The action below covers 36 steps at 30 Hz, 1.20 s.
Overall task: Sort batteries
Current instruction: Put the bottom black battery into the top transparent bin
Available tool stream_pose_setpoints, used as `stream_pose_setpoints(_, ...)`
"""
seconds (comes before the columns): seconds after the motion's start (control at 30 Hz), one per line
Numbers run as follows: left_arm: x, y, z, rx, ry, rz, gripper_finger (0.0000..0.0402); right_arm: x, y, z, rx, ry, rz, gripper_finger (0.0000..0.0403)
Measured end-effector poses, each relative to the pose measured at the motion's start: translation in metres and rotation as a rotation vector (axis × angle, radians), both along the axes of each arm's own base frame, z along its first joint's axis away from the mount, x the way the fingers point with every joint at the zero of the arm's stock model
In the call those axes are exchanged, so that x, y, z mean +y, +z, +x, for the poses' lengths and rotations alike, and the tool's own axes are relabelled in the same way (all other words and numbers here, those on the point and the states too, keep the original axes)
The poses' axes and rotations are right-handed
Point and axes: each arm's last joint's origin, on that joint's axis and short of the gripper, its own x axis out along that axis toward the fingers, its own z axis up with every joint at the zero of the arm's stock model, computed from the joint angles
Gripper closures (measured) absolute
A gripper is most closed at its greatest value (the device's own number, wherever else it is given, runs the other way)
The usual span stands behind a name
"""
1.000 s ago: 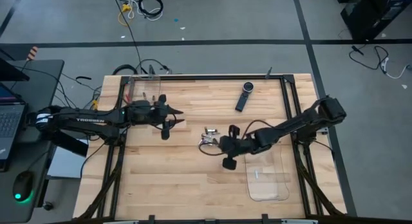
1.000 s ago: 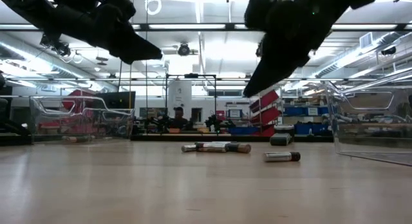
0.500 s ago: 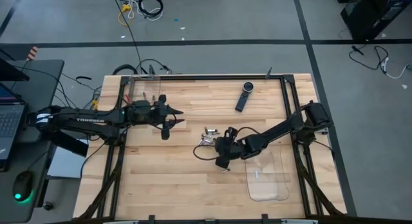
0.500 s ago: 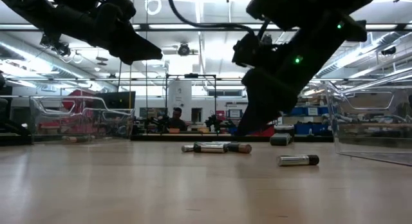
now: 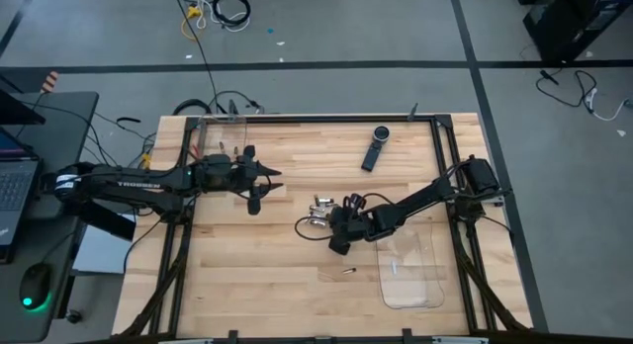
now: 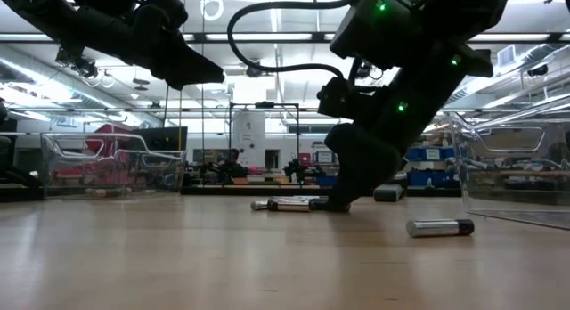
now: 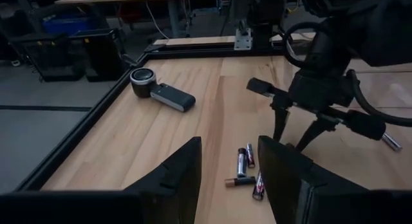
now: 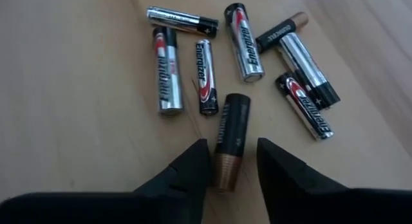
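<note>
Here the table (image 5: pixel 247 265) carries a heap of batteries (image 8: pixel 238 76) near its middle. The right pincer (image 8: pixel 232 169), open and empty, straddles the black-and-copper cell (image 8: pixel 230 141) at the heap's edge. The cells look light, stiff, slick and apt to roll; best pinched mid-barrel. The left pincer (image 7: pixel 228 179) hangs open, well apart.

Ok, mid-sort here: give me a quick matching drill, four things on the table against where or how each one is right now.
Things:
1. right gripper
2. left gripper
3. black remote-like device
4. stray battery

Places or states:
A. alone on bare wood, short of the clear tray
B. near the table's far edge
C. open, raised, left part of the table
D. open, down at the battery cluster, fingers either side of a black-and-copper battery

Pairs: 1-D, 2-C, 3-B, 4-A
</note>
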Motion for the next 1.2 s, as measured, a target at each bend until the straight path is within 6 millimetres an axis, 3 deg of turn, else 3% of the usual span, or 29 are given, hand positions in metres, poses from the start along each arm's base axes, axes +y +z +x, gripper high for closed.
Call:
stream_pose_setpoints(0.23, -0.002, -0.006, 0.006, 0.025, -0.05, -0.016, 0.0249, 0.0, 0.001, -0.001, 0.022, 0.052, 0.009, 0.0376)
stream_pose_setpoints(0.47, -0.011, -0.026, 0.023, 0.092, -0.167, -0.029, 0.0249, 0.003, 0.018, -0.007, 0.001, 0.063, -0.012, 0.0377)
stream_pose_setpoints(0.6, -0.017, -0.032, 0.034, 0.061, -0.199, -0.017, 0.0249, 0.008, 0.051, -0.007, -0.127, 0.1, -0.051, 0.0377)
stream_pose_setpoints(0.83, -0.025, -0.042, 0.049, 0.008, -0.266, 0.009, 0.0249, 0.019, 0.09, 0.001, -0.363, 0.246, -0.137, 0.0377)
stream_pose_setpoints(1.2, -0.037, -0.041, 0.056, -0.081, -0.325, 0.018, 0.0249, 0.005, 0.105, 0.014, -0.486, 0.325, -0.255, 0.0377)
